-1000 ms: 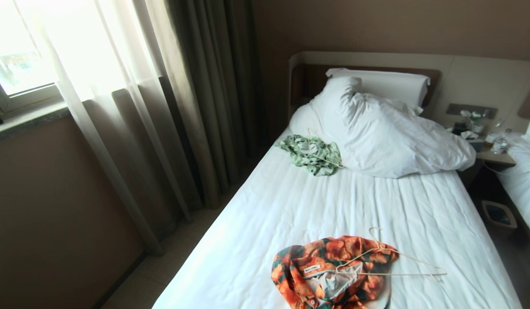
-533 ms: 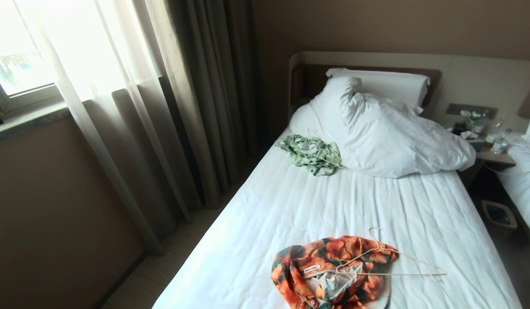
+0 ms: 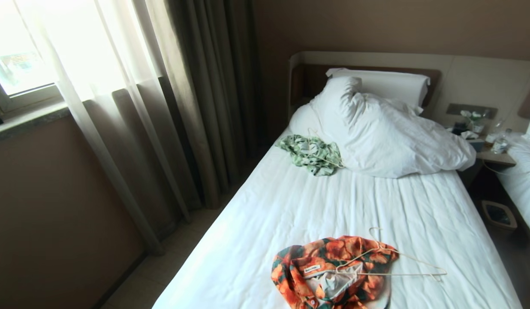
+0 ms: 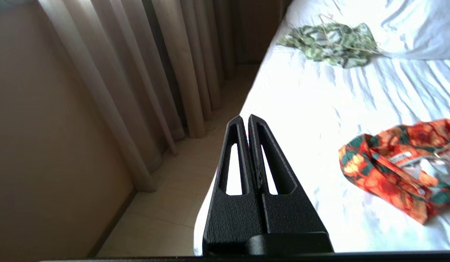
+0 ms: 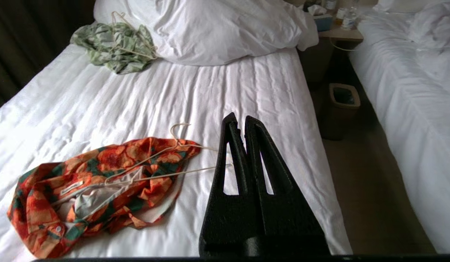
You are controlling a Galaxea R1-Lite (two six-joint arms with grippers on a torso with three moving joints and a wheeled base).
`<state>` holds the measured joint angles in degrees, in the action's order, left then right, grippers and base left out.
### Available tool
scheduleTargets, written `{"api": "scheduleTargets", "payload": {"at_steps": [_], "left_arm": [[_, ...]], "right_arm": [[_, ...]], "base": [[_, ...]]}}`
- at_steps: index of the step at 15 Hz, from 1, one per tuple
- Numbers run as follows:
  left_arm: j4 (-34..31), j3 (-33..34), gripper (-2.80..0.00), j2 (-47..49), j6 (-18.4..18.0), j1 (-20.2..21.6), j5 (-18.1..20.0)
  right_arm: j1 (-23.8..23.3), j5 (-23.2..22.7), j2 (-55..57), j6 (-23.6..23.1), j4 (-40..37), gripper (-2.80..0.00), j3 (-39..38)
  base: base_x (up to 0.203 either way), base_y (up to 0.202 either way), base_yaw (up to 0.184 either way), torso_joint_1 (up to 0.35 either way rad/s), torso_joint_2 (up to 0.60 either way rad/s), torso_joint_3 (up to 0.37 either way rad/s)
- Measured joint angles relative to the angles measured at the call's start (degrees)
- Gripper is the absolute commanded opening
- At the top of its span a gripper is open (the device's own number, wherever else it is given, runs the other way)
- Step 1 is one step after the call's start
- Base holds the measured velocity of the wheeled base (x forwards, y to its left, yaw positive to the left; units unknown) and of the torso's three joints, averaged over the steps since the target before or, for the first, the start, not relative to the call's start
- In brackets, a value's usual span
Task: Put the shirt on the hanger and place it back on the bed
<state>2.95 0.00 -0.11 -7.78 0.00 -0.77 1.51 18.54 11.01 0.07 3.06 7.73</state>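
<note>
The shirt [image 3: 329, 270], orange flowers on dark green, lies crumpled near the foot of the bed [image 3: 316, 206]. The thin cream hanger [image 3: 398, 264] lies across the shirt's right side, its hook pointing toward the pillows. Neither arm shows in the head view. In the left wrist view my left gripper [image 4: 245, 118] is shut and empty, raised over the bed's window-side edge, left of the shirt [image 4: 399, 163]. In the right wrist view my right gripper [image 5: 237, 118] is shut and empty, raised above the sheet just right of the hanger [image 5: 156, 162] and shirt [image 5: 94, 182].
A pale green-and-white shirt [image 3: 312, 154] with its own hanger lies by the bunched duvet [image 3: 389, 133]. Curtains [image 3: 179, 98] and a floor strip run along the bed's left. A bedside table [image 3: 492, 156], a small bin [image 3: 498, 216] and a second bed [image 5: 418, 87] are to the right.
</note>
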Motion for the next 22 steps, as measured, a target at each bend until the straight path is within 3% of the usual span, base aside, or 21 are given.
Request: {"api": "scheduleTargets", "payload": {"at_steps": [2, 7, 10, 17, 22], "left_arm": [[-3.14, 0.0, -2.8, -0.02, 1.0, 0.0, 2.15], [-3.24, 0.0, -2.8, -0.02, 2.0, 0.0, 2.34], [-3.38, 0.0, -2.8, -0.02, 4.73, 0.0, 2.09], [-3.47, 0.0, -2.8, 0.0, 6.88, 0.0, 1.14], [-3.08, 0.0, -2.8, 0.0, 5.7, 0.0, 1.29]], "right_arm": [[-0.46, -3.77, -2.19, -0.19, -0.42, -2.8, -3.21], [-1.0, -11.47, -7.16, -0.84, -1.71, -2.8, -5.53], [-1.21, -17.51, -9.94, -1.02, -6.13, -2.8, -5.85], [-1.24, -18.04, -10.98, 0.39, -6.14, -2.8, -6.39], [-1.21, -18.03, -10.98, 0.39, -6.05, -2.8, -6.44]], "base": [[0.0, 0.0, 0.0, 0.0, 0.0, 0.0], [0.0, 0.0, 0.0, 0.0, 0.0, 0.0], [0.0, 0.0, 0.0, 0.0, 0.0, 0.0], [0.0, 0.0, 0.0, 0.0, 0.0, 0.0], [0.0, 0.0, 0.0, 0.0, 0.0, 0.0]]}}
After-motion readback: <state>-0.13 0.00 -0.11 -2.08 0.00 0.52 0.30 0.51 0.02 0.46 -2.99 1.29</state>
